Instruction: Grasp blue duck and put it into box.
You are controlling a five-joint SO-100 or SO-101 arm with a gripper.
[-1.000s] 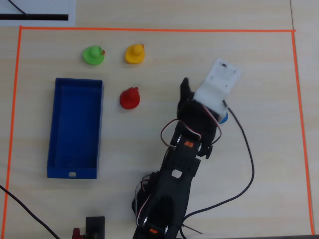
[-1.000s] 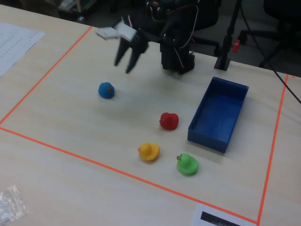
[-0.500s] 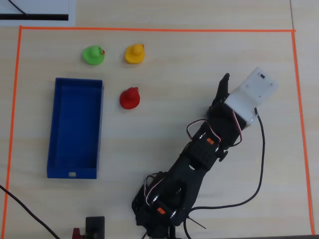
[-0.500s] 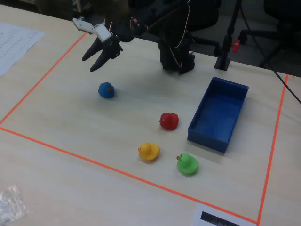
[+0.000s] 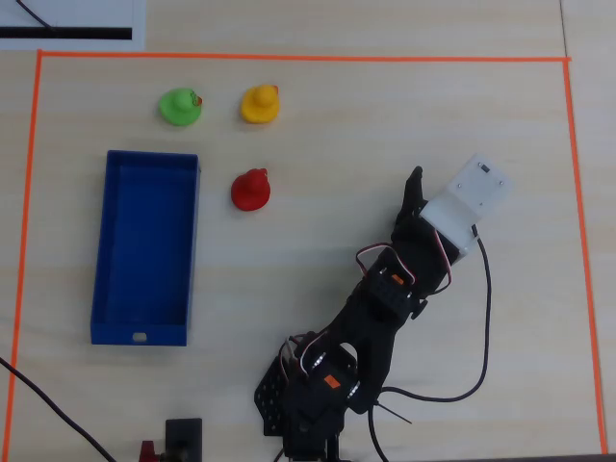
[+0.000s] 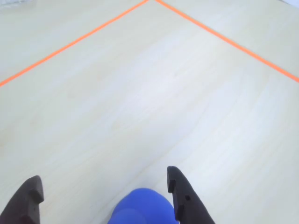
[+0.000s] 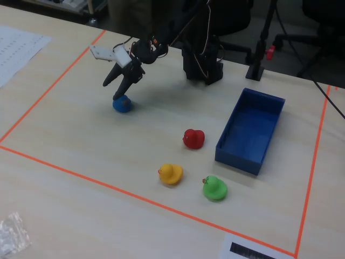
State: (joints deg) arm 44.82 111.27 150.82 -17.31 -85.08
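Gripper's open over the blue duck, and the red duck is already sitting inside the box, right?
Not quite. The gripper is open over the blue duck, but in the fixed view the red duck sits on the table beside the box, not inside it.

This looks like an office or a lab. Black rolling office chairs [image 7: 318, 21] stand behind a pale wooden table [image 7: 64, 162]. Orange tape [image 7: 97, 183] marks a big square on it, and a printed paper [image 7: 16, 46] lies nearby.
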